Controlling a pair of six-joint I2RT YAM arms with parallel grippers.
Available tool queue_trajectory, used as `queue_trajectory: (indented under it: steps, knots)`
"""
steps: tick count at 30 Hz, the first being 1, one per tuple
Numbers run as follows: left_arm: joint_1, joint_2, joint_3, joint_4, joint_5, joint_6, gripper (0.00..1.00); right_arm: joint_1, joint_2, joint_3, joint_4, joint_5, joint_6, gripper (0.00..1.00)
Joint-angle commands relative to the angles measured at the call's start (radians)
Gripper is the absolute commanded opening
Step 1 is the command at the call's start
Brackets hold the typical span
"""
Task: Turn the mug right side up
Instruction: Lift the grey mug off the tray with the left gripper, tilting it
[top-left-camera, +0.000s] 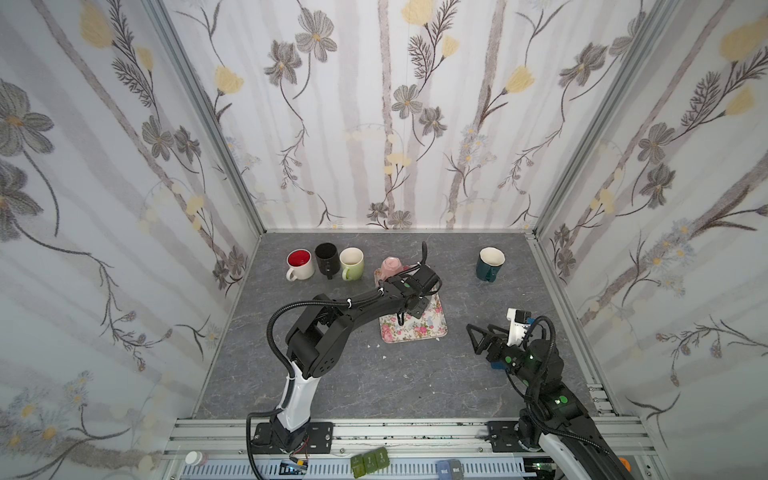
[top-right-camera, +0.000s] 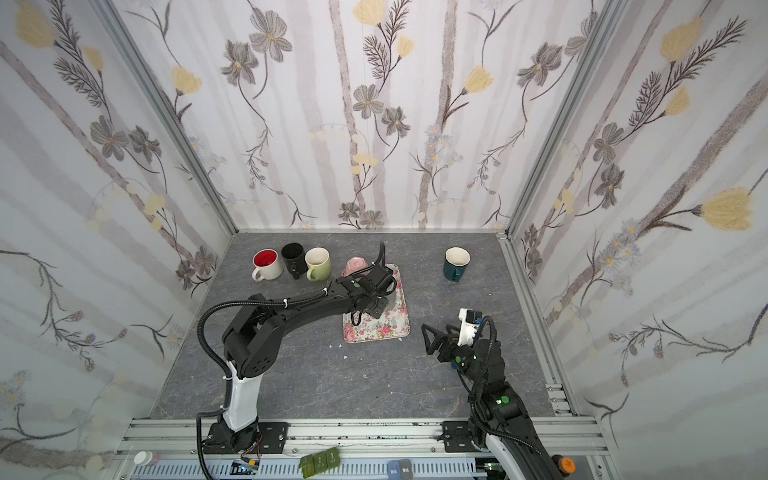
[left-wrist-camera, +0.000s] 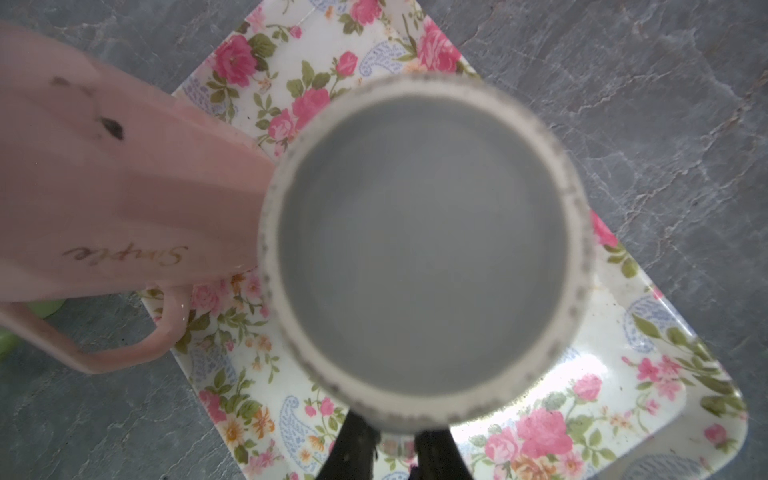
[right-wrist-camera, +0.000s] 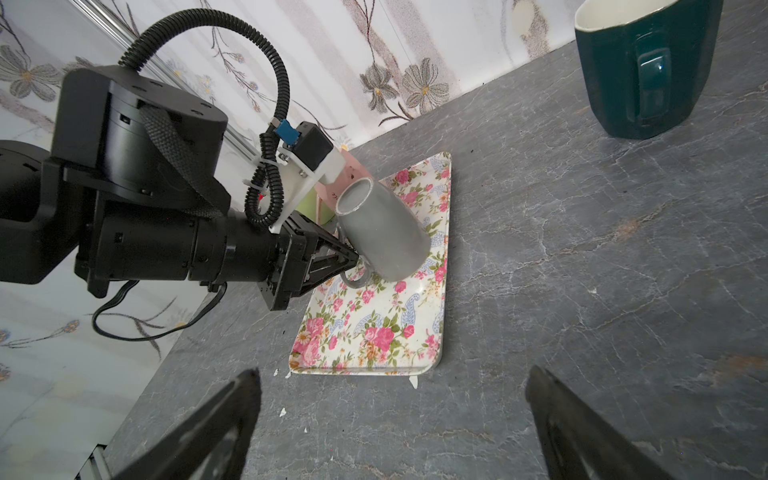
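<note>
The left gripper (right-wrist-camera: 352, 258) is pinched shut on the handle of the grey mug (right-wrist-camera: 384, 232), with the loop caught between its fingertips on the mug's lower side. The grey mug is at the far half of the floral tray (right-wrist-camera: 374, 332). Its flat, ringed base is turned up toward the arm and its mouth is down toward the tray. Whether the lower rim touches the tray I cannot tell. As I judge it, the grasp is made, but whether the turn has begun I cannot tell. Most or all of the rotation, the setting down and the release are left to do. Just beside it, at the tray's far corner, a pink mug (left-wrist-camera: 124, 187) is bottom-up too. In the left wrist view the two are so close that they may be touching, and it looks like the likeliest thing for the swinging mug to knock. Farther out, along the back of the table (right-wrist-camera: 582, 291), a white mug (top-left-camera: 299, 266) with a red inside, a black mug (top-left-camera: 326, 258) and a green mug (top-left-camera: 351, 264) stand in a row with their mouths up. They are near the tray but apart from it. A teal mug (top-left-camera: 490, 264) stands upright well off on the other side. The right gripper (top-left-camera: 474, 338) is spread wide and empty, low over the near side of the table — well apart from the tray and, I would say, out of the way.
</note>
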Motion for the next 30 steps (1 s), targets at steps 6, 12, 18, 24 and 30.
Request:
queue_trajectory:
  steps: [6,12,18,24,30]
  knots:
    - [-0.007,0.030,0.063,-0.074,-0.027,0.016,0.00,-0.001,0.000,-0.009,0.043,-0.013,0.001,1.00]
    - [-0.007,0.025,0.078,-0.086,-0.010,0.002,0.00,0.000,-0.018,-0.024,0.053,-0.023,0.012,1.00]
    - [-0.007,-0.013,0.077,-0.079,0.045,-0.035,0.00,0.000,-0.039,-0.041,0.064,-0.039,0.028,1.00]
    - [-0.004,-0.052,0.084,-0.064,0.119,-0.078,0.00,-0.001,-0.054,-0.063,0.084,-0.051,0.045,1.00]
    - [0.009,-0.077,0.082,-0.035,0.177,-0.125,0.00,-0.002,-0.065,-0.068,0.098,-0.083,0.060,1.00]
